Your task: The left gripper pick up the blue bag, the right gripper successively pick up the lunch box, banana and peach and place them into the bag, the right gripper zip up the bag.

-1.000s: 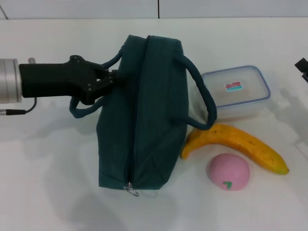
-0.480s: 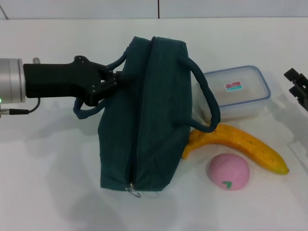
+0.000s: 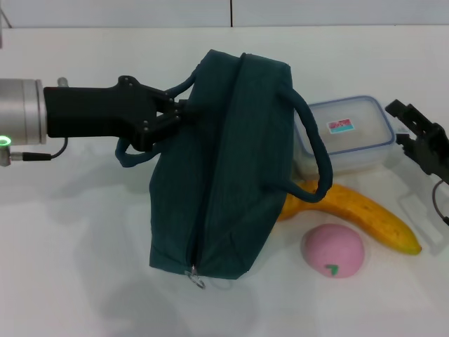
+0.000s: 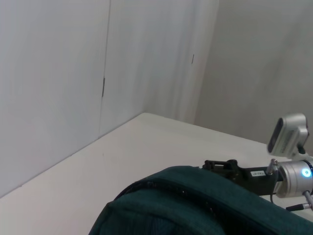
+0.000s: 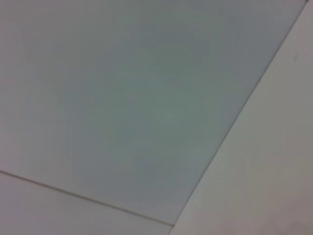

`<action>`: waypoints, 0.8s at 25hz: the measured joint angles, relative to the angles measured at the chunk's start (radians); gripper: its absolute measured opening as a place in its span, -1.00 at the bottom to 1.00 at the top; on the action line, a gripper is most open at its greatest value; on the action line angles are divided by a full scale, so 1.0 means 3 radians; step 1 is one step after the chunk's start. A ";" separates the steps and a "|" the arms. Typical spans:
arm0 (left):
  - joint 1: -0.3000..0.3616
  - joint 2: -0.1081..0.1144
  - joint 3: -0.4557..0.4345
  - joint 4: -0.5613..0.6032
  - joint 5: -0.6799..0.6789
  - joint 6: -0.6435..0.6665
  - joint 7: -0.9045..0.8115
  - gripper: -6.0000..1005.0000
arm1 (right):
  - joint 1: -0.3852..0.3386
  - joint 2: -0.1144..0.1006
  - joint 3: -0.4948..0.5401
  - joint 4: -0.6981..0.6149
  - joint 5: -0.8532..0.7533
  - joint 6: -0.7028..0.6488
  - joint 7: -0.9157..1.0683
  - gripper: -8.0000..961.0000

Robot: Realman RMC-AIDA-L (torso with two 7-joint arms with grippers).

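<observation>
My left gripper [image 3: 177, 116] is shut on the side fabric of the blue bag [image 3: 224, 168], which hangs tilted with its near end on the table. The zipper's ring pull [image 3: 197, 278] is at that near end. In the left wrist view the bag [image 4: 195, 208] fills the lower edge. The lunch box [image 3: 351, 133] sits right of the bag, the banana [image 3: 368, 216] lies in front of it, and the peach [image 3: 332, 250] is nearest me. My right gripper [image 3: 398, 124] is open at the far right, just beside the lunch box. It also shows far off as the right gripper [image 4: 211, 164].
The white table [image 3: 77, 246] runs back to a pale wall [image 3: 140, 12]. The bag's second handle [image 3: 313, 158] loops over the banana's left end and the lunch box's corner. The right wrist view shows only wall and table surface.
My left gripper has carried the bag to the right and higher, covering more of the banana's left end. My right gripper has come in from the right edge towards the lunch box.
</observation>
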 joint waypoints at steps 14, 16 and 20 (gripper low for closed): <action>-0.0005 -0.0010 0.0005 -0.0024 0.0000 0.0000 0.0034 -0.90 | 0.0142 0.0000 0.0112 0.0010 -0.0157 -0.0094 0.0314 0.58; -0.0004 -0.0012 0.0005 -0.0025 0.0000 0.0000 0.0035 -0.90 | 0.0144 0.0000 0.0126 0.0008 -0.0160 -0.0071 0.0332 0.58; -0.0003 -0.0013 0.0005 -0.0026 0.0000 0.0000 0.0038 -0.90 | 0.0169 0.0000 0.0126 -0.0009 -0.0160 0.0016 0.0389 0.57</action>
